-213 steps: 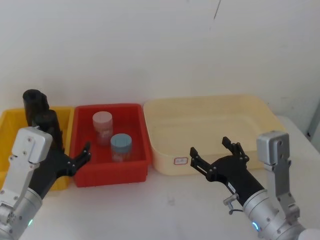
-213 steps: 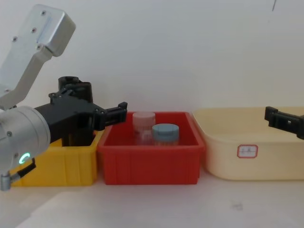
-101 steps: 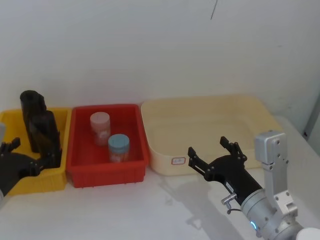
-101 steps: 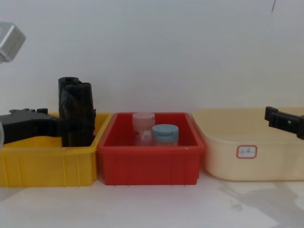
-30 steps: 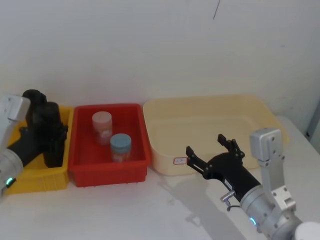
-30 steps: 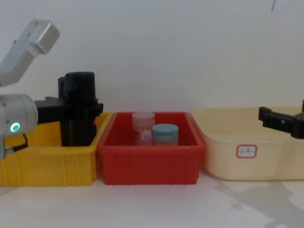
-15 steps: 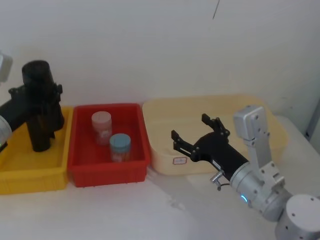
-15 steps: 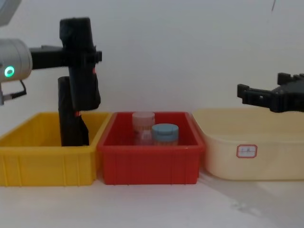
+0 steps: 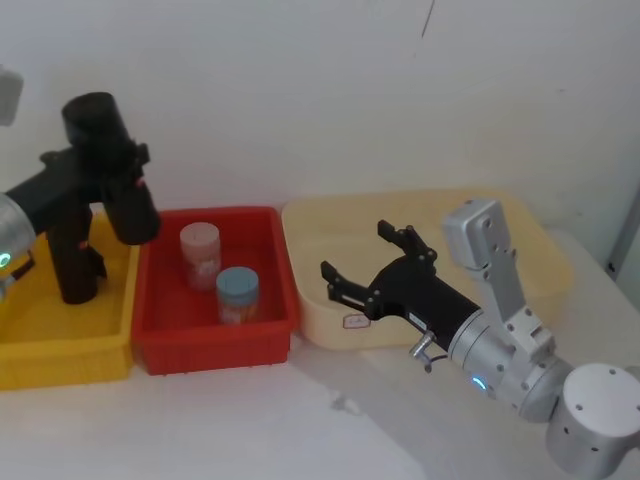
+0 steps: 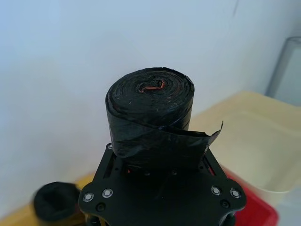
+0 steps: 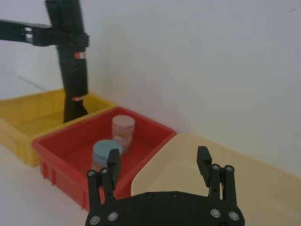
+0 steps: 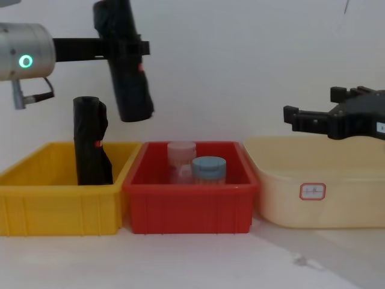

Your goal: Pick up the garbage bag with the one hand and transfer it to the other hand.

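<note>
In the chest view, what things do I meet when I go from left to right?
second black roll → garbage bag in the left gripper → red bin → cream bin, right gripper above it

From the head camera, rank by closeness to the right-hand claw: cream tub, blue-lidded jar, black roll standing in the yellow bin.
From the right gripper:
1. Cream plastic tub, just below it.
2. Blue-lidded clear jar, in the red bin, to its left.
3. Standing black plastic roll, in the yellow bin, far left.
</note>
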You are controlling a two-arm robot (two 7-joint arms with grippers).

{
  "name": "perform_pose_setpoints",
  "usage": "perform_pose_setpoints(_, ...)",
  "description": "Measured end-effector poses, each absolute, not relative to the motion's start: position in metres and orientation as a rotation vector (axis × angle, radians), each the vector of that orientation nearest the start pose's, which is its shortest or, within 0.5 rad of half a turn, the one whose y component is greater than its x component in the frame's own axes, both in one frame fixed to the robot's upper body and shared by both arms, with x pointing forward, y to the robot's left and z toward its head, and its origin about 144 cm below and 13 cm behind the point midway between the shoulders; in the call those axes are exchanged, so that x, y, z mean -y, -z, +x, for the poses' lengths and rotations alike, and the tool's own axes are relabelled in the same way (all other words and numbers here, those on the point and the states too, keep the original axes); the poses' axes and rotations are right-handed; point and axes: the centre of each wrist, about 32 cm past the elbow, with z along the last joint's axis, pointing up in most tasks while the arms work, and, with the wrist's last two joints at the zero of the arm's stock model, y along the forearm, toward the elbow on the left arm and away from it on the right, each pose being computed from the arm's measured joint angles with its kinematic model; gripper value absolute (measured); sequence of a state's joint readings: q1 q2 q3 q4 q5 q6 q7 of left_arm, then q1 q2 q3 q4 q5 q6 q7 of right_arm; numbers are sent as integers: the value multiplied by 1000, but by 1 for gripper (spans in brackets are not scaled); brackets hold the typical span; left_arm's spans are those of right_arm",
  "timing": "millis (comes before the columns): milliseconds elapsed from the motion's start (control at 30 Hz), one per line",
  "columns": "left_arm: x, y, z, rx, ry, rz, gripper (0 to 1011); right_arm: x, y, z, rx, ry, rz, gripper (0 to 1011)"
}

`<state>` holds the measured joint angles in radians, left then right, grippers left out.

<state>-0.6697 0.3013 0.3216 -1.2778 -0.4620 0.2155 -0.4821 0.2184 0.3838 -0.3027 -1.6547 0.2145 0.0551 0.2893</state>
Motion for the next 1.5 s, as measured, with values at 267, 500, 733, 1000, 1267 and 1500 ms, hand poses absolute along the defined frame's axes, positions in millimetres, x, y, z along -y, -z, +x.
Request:
perform_pose_setpoints(267, -236, -1305, 625, -39, -772, -77, 439, 237, -1224, 500, 261, 959, -85, 1000)
perform_pose_setpoints(500, -219, -1300, 635, -106, -671, -99, 439, 232, -1222, 497, 263, 941, -87, 1000)
perform_pose_setpoints(733, -198, -1298, 644, -155, -581, -118, 439, 223, -1224, 493, 251, 919, -83, 1000)
perform_pose_setpoints(1000, -182, -1299, 650, -175, -515, -111, 439, 214, -1228, 490, 223, 910, -84, 1000)
perform_pose_setpoints(1267, -169, -1303, 655, -155, -461, -56, 439, 209, -1232, 491, 194, 928, -90, 1000)
perform_pose_setpoints(1500, -161, -1307, 657, -118, -422, 1, 439, 209, -1232, 494, 176, 959, -114, 1000)
